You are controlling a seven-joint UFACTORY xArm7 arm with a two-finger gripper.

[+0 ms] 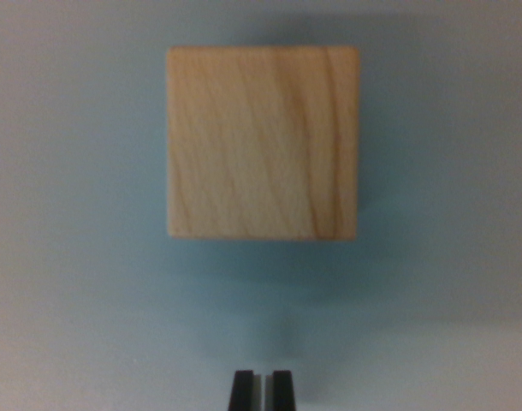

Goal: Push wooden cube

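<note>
A pale wooden cube [263,142] with brown grain lines fills the upper middle of the wrist view, resting on a light blue-grey surface [73,257]. My gripper [261,385] shows at the bottom edge as two black fingertips pressed close together, with only a thin sliver between them and nothing held. The tips sit below the cube in the picture, in line with its middle and clearly apart from its near face. The cube casts a soft shadow toward the gripper.
Only the plain blue-grey surface surrounds the cube on all sides; no other objects or edges are in view.
</note>
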